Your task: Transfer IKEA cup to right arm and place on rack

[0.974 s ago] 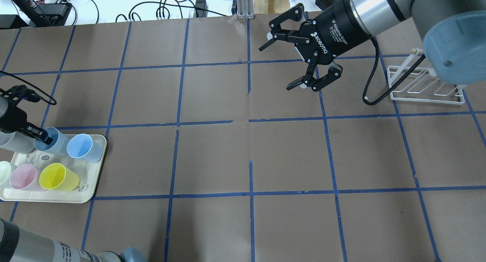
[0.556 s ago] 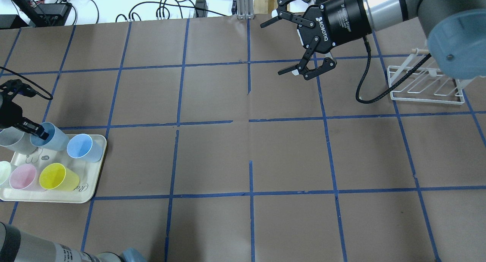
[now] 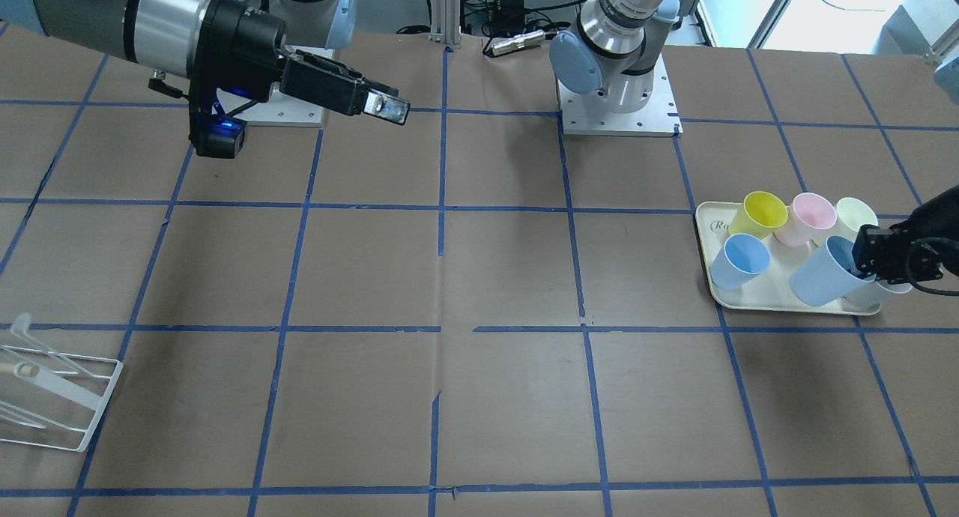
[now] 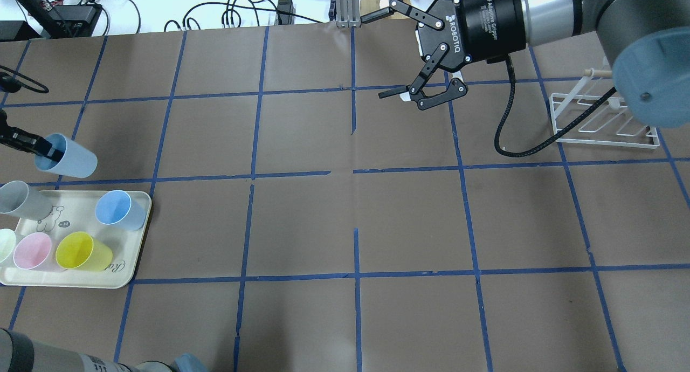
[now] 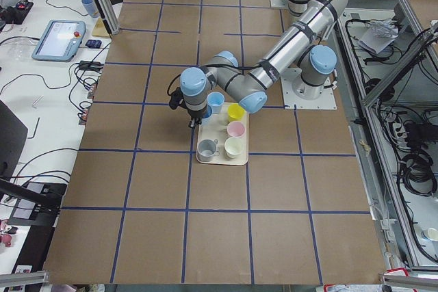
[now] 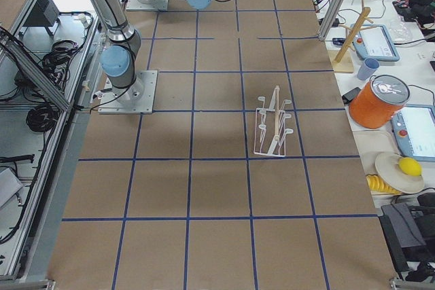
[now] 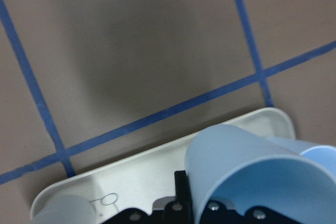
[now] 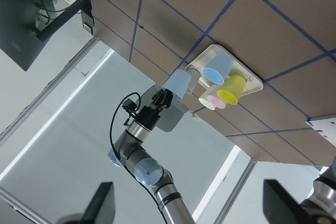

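Note:
My left gripper (image 4: 44,147) is shut on the rim of a pale blue IKEA cup (image 4: 67,157), one finger inside it. It holds the cup tilted in the air just beyond the tray's far edge. The cup also shows in the front view (image 3: 823,276) and at the lower right of the left wrist view (image 7: 252,166). A second pale blue cup (image 4: 115,209) stands on the cream tray (image 4: 125,277). My right gripper (image 4: 380,56) is open and empty, high over the far middle of the table. The white wire rack (image 4: 604,128) stands at the far right, partly behind my right arm.
On the tray stand a grey cup (image 4: 20,199), a yellow cup (image 4: 82,251), a pink cup (image 4: 32,251) and a pale green cup (image 4: 4,245). Cables and a post lie beyond the table's far edge. A black cable (image 4: 506,129) hangs from my right wrist.
My left gripper has lifted the pale blue cup off the tray and carried it up and away from the other cups. My right gripper has risen toward the far edge, still open.

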